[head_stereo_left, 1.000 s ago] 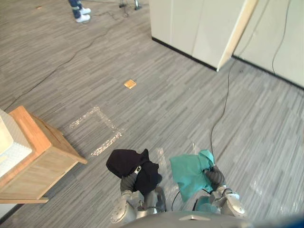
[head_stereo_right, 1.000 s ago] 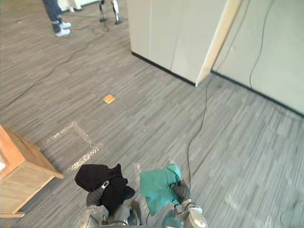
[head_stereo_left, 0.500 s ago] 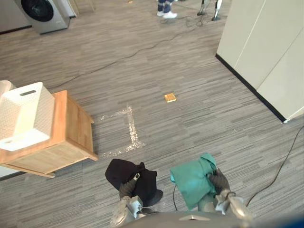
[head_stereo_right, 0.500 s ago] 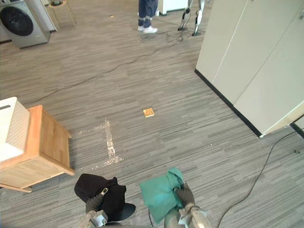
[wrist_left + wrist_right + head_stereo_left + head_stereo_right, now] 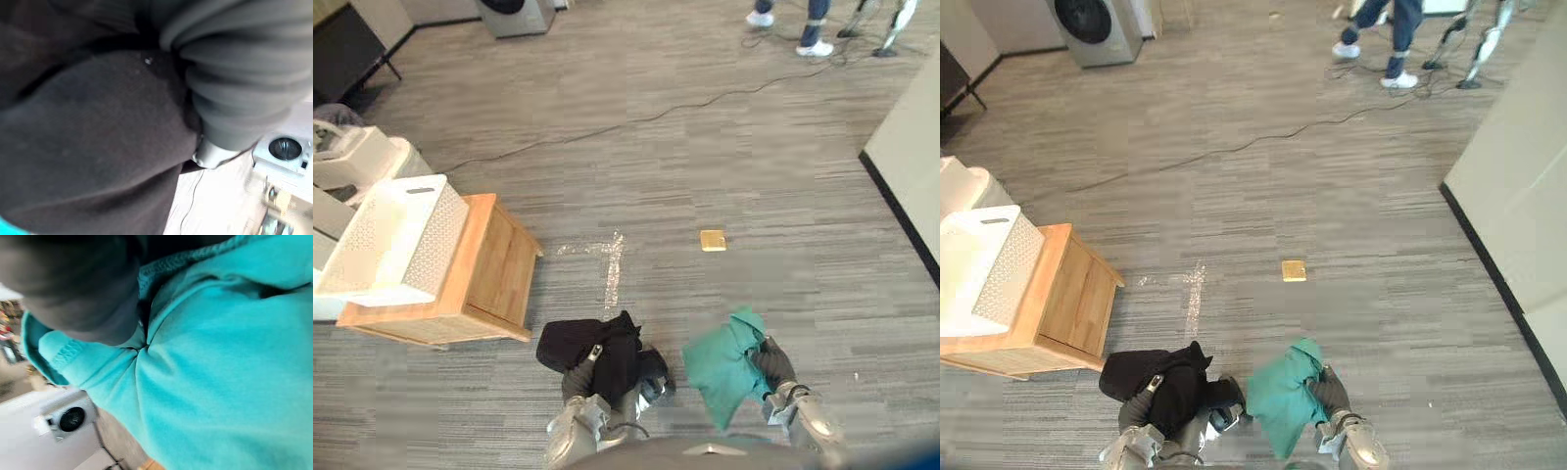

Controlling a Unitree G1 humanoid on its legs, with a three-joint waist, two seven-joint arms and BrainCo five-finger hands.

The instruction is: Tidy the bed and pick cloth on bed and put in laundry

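Note:
My left hand point(image 5: 577, 378) is shut on a bunched black cloth point(image 5: 594, 351), held low in front of me over the floor. The black cloth point(image 5: 93, 147) drapes past the hand's dark cover in the left wrist view. My right hand point(image 5: 771, 362) is shut on a teal cloth point(image 5: 722, 359), which hangs beside the black one. The teal cloth point(image 5: 220, 382) bunches against the hand in the right wrist view. A white perforated laundry basket point(image 5: 389, 240) stands on a low wooden table point(image 5: 484, 269) to my front left.
A washing machine point(image 5: 1092, 27) stands at the far left. A person's legs and white shoes point(image 5: 1386, 49) are at the far right. A black cable point(image 5: 636, 117) runs across the grey floor, with a small yellow square point(image 5: 712, 240) and tape marks point(image 5: 607, 264) ahead. A white wall panel point(image 5: 1528, 196) lines the right.
The camera has swung left: the table and basket now sit closer to the middle, and the washing machine and the person have shifted right. Both hands still hold their cloths.

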